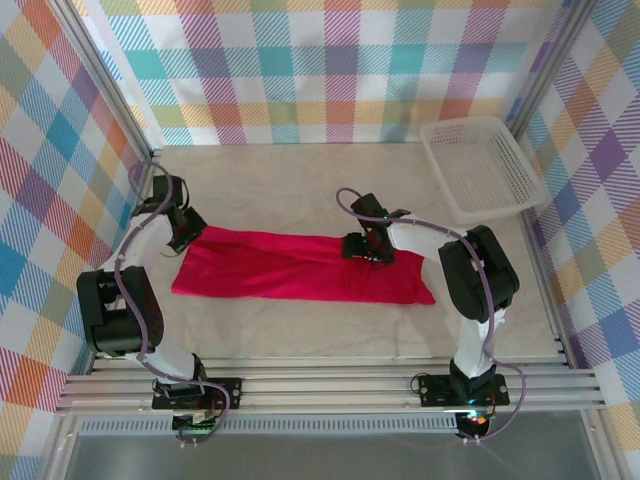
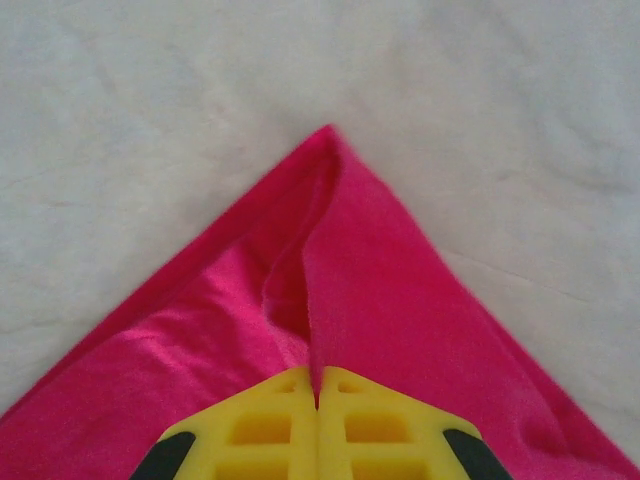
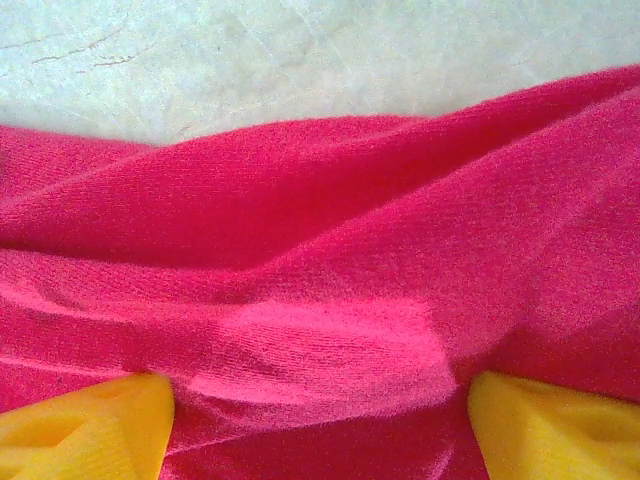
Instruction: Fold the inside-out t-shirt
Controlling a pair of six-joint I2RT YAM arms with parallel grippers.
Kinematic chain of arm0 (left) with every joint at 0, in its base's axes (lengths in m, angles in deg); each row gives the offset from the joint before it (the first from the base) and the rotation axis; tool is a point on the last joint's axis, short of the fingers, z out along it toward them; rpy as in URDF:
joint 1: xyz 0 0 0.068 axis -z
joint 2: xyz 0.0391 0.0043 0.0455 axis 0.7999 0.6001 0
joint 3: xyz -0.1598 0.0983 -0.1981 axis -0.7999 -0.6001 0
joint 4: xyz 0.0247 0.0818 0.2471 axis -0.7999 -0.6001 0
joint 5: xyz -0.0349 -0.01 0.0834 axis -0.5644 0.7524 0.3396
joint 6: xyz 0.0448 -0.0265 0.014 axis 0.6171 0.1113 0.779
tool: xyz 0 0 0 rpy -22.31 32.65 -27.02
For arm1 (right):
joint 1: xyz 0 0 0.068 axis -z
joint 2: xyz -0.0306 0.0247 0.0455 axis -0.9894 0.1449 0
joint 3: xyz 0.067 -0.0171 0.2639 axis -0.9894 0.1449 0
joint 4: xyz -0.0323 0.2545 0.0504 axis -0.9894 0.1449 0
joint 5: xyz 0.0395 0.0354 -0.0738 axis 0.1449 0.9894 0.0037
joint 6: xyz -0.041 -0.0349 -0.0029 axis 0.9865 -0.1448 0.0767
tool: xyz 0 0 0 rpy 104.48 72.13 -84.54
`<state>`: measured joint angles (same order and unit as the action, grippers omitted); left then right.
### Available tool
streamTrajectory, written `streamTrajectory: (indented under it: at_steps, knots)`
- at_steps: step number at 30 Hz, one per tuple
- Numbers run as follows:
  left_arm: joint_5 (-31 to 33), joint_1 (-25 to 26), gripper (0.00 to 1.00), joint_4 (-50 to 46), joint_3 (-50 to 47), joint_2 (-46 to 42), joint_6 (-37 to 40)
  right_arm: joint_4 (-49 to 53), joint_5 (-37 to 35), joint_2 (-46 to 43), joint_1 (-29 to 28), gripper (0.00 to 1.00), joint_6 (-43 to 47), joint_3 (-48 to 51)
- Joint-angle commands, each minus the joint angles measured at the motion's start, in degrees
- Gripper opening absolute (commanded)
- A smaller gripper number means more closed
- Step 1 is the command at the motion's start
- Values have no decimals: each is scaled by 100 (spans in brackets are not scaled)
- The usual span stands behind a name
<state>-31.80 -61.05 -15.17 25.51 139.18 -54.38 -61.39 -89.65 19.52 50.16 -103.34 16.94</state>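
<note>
— Where was the t-shirt [image 1: 300,268] just then?
— Laid flat as a long crimson band across the middle of the table [image 1: 300,180]. It looked already narrowed lengthwise, and it was well apart from the white basket [image 1: 480,165] in the far right corner.
— And the tools?
— The left tool [image 2: 318,385] was clamped tight on the shirt's far left corner, with a thin ridge of cloth running straight into its closed yellow fingers. The right tool [image 3: 320,410] stood wide open, pressed down near the far edge, right of the middle. A hump of fabric lay between its fingers, but nothing was pinched.
— So what did the step need, to your eye?
— I'd have said the right one had to close on every layer at that edge, not just the top one, before anything lifted. Then both ends ought to rise together and travel level, so the band folded over on itself without the left corner dragging or the middle sagging into a wrinkle
</note>
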Motion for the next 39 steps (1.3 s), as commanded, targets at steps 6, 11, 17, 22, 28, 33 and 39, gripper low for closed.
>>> streamTrajectory:
  at_steps: [6, 11, 17, 22, 28, 33, 39]
  knots:
    - [229, -566, 0, -159, -645, -6, -180, 311, -148, 199, 31, 77, -12, 182]
    - [118, -604, 0, -35, -880, 75, -193, 323, -77, 107, 27, 77, -89, 312]
    - [-79, -604, 0, 225, -1144, 23, -236, 573, 238, -920, 13, 77, -93, 397]
    - [-6, -605, 0, 189, -1173, 14, -196, 851, 272, -1397, 13, 79, 4, 143]
    - [0, -611, 2, 250, -1176, 159, -233, 593, 627, -803, -81, 79, -291, -425]
    - [9, -627, 1, 229, -1215, 321, -280, -203, 1433, -174, -197, 79, -805, -918]
    - [-268, -796, 2, 369, -1309, 522, -407, -471, 1262, 523, -198, 79, -1621, -656]
